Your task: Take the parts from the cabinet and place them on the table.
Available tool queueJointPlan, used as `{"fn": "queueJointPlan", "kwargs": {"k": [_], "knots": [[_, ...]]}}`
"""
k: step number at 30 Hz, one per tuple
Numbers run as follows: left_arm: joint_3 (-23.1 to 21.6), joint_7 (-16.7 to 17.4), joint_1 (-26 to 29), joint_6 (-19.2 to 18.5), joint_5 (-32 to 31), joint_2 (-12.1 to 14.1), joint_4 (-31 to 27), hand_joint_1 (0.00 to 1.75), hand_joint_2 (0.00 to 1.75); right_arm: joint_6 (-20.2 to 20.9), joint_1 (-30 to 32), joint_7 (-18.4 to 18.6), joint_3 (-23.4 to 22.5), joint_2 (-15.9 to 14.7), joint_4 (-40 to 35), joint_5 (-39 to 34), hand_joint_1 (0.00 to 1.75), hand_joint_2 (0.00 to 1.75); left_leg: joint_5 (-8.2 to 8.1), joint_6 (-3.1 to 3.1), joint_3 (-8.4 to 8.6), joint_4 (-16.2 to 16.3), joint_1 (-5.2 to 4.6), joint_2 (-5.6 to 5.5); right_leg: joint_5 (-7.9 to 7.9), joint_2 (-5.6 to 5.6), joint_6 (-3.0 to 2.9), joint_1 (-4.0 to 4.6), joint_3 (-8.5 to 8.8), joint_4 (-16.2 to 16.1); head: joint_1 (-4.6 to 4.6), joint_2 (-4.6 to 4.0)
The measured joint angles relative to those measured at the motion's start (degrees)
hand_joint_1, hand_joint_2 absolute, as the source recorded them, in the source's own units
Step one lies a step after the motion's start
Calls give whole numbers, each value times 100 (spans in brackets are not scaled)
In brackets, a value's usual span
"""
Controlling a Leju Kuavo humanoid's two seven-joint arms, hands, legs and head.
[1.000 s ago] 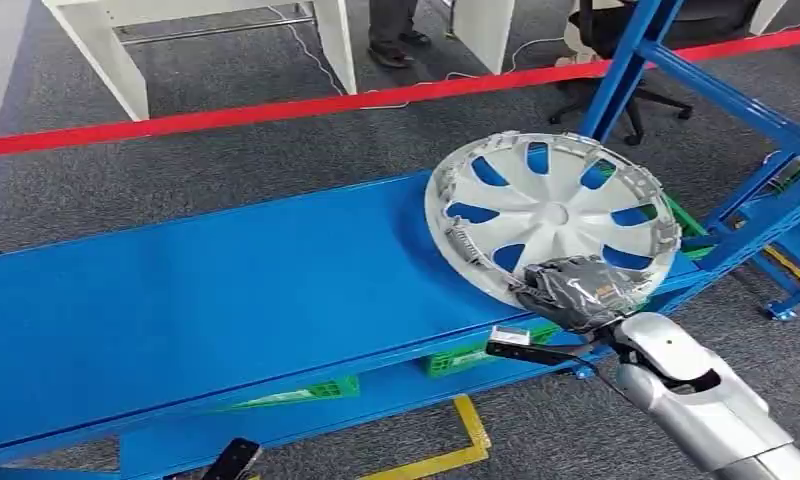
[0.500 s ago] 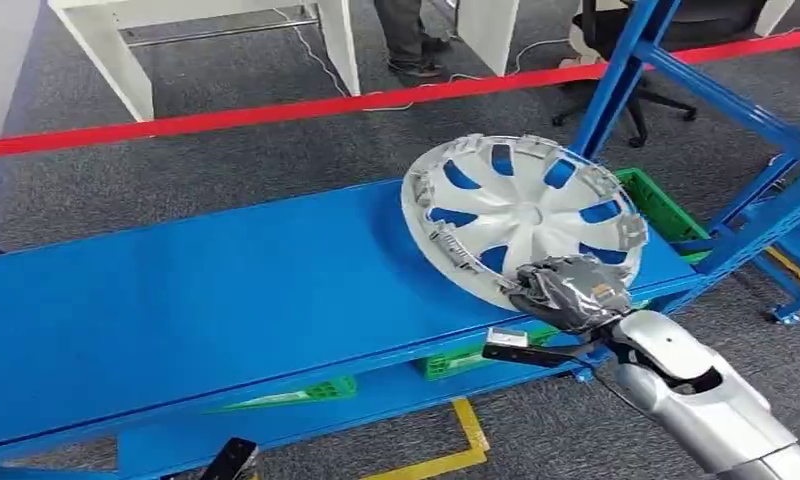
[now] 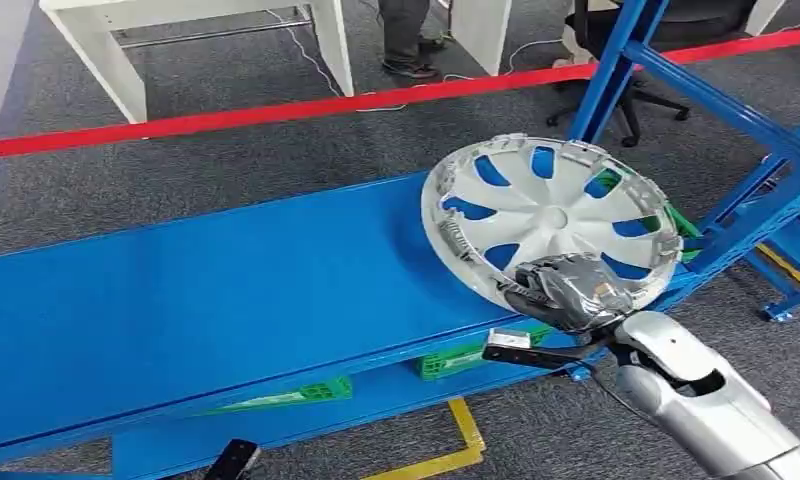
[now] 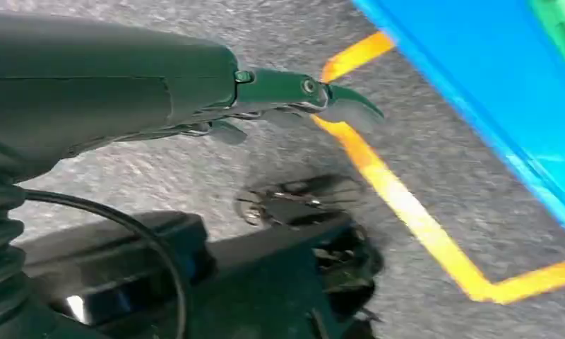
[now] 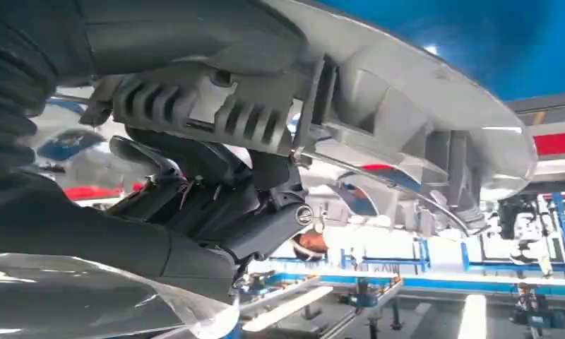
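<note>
A silver hubcap (image 3: 551, 215) with blue showing through its spoke gaps is tilted over the right end of the blue cabinet shelf (image 3: 226, 290). My right hand (image 3: 571, 290) grips its near rim from below. In the right wrist view the fingers (image 5: 216, 205) curl into the ribbed back edge of the hubcap (image 5: 421, 106). My left hand (image 4: 195, 92) hangs over the grey carpet, its fingers apart and holding nothing.
The blue rack upright (image 3: 606, 75) and slanted braces stand just right of the hubcap. Green crates (image 3: 456, 358) sit on the lower shelf. Beyond are a red barrier tape (image 3: 276, 110), white table legs (image 3: 116, 60), a person's feet (image 3: 411, 50) and an office chair. Yellow floor tape (image 3: 456, 440) lies below.
The hubcap swung a little left, then back right, still held in my right hand. The head view swayed slightly with it.
</note>
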Motion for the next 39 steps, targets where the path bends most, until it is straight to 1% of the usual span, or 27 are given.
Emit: {"fn": "queueJointPlan", "kwargs": {"k": [2,4,7,8,9,10,12,13,17,18,19,20,22,23,24,25,27,28,29,32,33,34,35,36,37,38,39], "knots": [[20,0,25,-9,2,-2,0,0,175,-4,39,0,0,2,-90,-2,175,175,46,28,19,-74,13,1,41,1,78,7,33,-61,-4,0],[31,0,11,-15,7,-4,0,0,175,-13,51,-4,-2,-2,-151,-15,175,175,143,74,71,-195,55,22,-207,-11,108,10,-84,122,20,0],[35,0,23,-44,11,-20,0,0,175,-13,62,-18,2,-13,-175,2,175,175,149,81,35,-176,40,22,-809,-10,148,5,-577,1363,31,0],[35,0,28,-50,11,-22,0,0,175,-13,72,-17,7,-13,-175,7,175,175,155,89,25,-168,34,24,-852,-10,158,5,-669,1596,31,0],[37,0,27,-50,11,-22,0,0,175,-13,78,-20,7,-13,-177,9,175,175,162,85,15,-158,34,25,-749,-12,160,5,-612,1523,28,0],[37,0,24,-50,11,-22,0,0,175,-13,79,-20,7,-13,-181,11,175,175,166,80,8,-150,34,24,-557,-13,159,4,-436,1218,33,0],[39,0,20,-50,11,-33,0,0,175,-13,72,-17,7,-15,-223,11,175,175,175,63,4,-117,36,20,-95,-26,142,-5,181,140,33,0],[39,4,19,-50,11,-35,0,0,175,-13,60,-15,7,-15,-231,9,175,175,189,34,-21,-108,16,18,-218,-23,127,12,313,-61,28,0],[41,9,28,-50,11,-39,0,0,175,-17,64,-20,9,-15,-286,15,175,175,300,-98,-110,-76,14,8,-73,-6,-4,46,241,-77,31,0],[46,9,26,-46,11,-28,0,0,175,-15,55,-22,13,-15,-288,15,175,175,255,-122,-153,-46,21,2,-6,-37,-66,-14,214,-119,37,0],[48,9,25,-46,11,-31,0,0,175,-15,54,-22,17,-15,-288,15,175,175,37,-174,-201,84,19,3,35,-43,-103,-6,167,-120,20,0],[50,9,23,-46,11,-33,0,0,175,-15,52,-20,20,-15,-304,15,175,175,-258,-211,-301,403,40,5,76,-55,-135,-9,113,-119,-11,0],[61,11,24,-46,11,-31,0,0,175,-15,52,-18,26,-15,-310,17,175,175,-775,-265,-553,1311,81,12,169,-64,-138,1,-8,-110,-9,0],[68,11,28,-46,11,-33,0,0,175,-13,52,-17,30,-15,-310,20,175,175,-907,-279,-593,1606,87,12,214,-64,-135,2,-79,-102,-13,0],[72,13,30,-46,11,-33,0,0,175,-11,52,-18,37,-15,-310,24,175,175,-897,-277,-506,1605,88,12,260,-64,-130,3,-148,-94,-18,0],[74,13,25,-46,11,-33,0,0,175,-7,52,-17,46,-15,-310,28,175,175,-775,-265,-291,1349,88,12,307,-61,-123,4,-211,-88,-15,0],[79,13,9,-48,11,-33,0,0,175,-2,43,-17,48,-15,-312,31,175,175,-447,-194,394,326,80,10,405,-50,-105,10,-296,-89,-18,0],[83,13,-12,-48,11,-31,0,0,175,-2,34,-17,48,-15,-319,31,175,175,-461,-132,698,-195,55,7,455,-57,-91,2,-309,-88,-13,0],[85,13,-26,-46,11,-30,0,0,175,0,25,-17,48,-15,-323,28,175,175,-432,-111,686,-229,28,10,499,-57,-43,22,-328,-102,-2,0],[87,13,-5,-46,11,-33,0,0,175,13,18,-11,66,-17,-319,31,175,175,-304,0,592,-215,-29,9,671,-72,71,-30,-342,-186,-9,0],[90,13,8,-48,11,-48,0,0,175,17,14,-15,79,-26,-317,33,175,175,-171,37,518,-319,14,30,733,-51,114,-5,-387,-220,-8,0],[94,22,-9,-48,11,-44,0,0,175,20,13,-15,92,-31,-317,31,175,175,-64,71,467,-352,37,54,512,-40,126,-16,-481,-158,-18,0],[105,26,-20,-48,20,-44,0,0,175,28,1,-20,96,-33,-317,35,175,175,25,130,372,-367,44,56,113,-36,123,-18,-583,97,22,0],[109,26,-20,-50,20,-48,0,0,175,35,-14,-22,98,-37,-317,35,175,175,92,136,279,-366,41,56,-267,-36,142,-20,-651,510,42,0],[109,26,-15,-55,20,-59,0,0,175,37,-21,-22,103,-37,-317,35,175,175,160,135,196,-361,37,56,-538,-36,155,-20,-718,947,44,0],[111,26,-12,-55,20,-61,0,0,175,37,-24,-22,118,-37,-315,35,175,175,230,132,98,-356,35,57,-682,-35,173,-19,-759,1346,50,0],[111,26,-11,-55,20,-61,0,0,175,37,-26,-20,122,-37,-308,35,175,175,296,122,8,-347,36,59,-639,-36,186,-19,-721,1538,46,0]]}}
